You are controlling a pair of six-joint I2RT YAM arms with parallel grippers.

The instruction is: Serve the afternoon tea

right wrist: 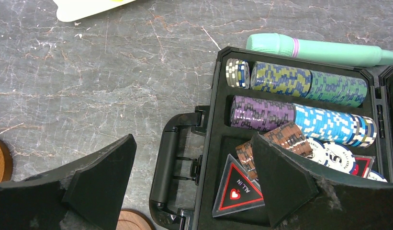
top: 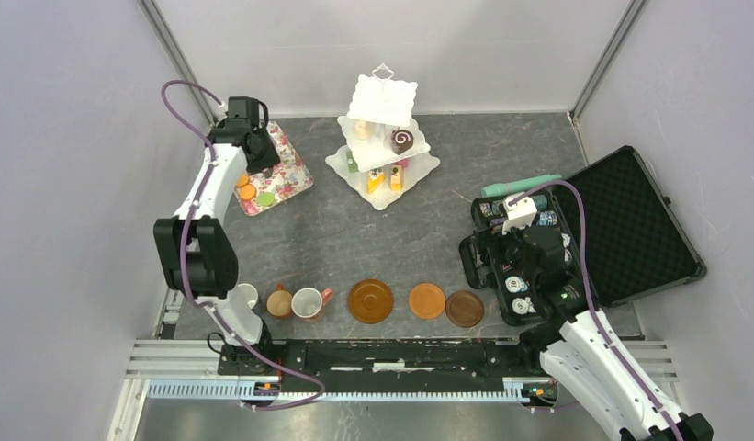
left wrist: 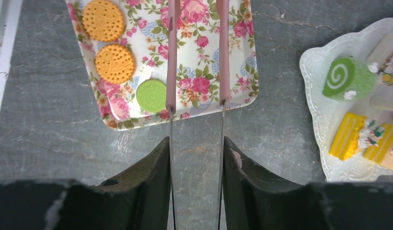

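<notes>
The white three-tier stand [top: 382,138] stands at the back centre with several toy cakes [top: 400,141] on it. Its bottom tier [left wrist: 319,120] shows in the left wrist view with a green roll [left wrist: 347,76] and yellow slices [left wrist: 350,136]. Three mugs [top: 279,302] and three brown-orange saucers [top: 427,300] sit in a row at the near edge. My left gripper [top: 253,156] [left wrist: 196,139] is shut on thin tongs with pink tips [left wrist: 171,72], held over the floral tray [left wrist: 204,57]. My right gripper [top: 518,257] [right wrist: 192,139] is open and empty above the case handle [right wrist: 168,163].
The floral tray [top: 286,175] holds two orange biscuits [left wrist: 115,63] and a green one [left wrist: 151,96]. The open black poker chip case [top: 630,230] [right wrist: 299,120] lies at the right. A mint-green tube [top: 520,186] [right wrist: 319,50] lies behind it. Saucer edges [right wrist: 0,160] show in the right wrist view.
</notes>
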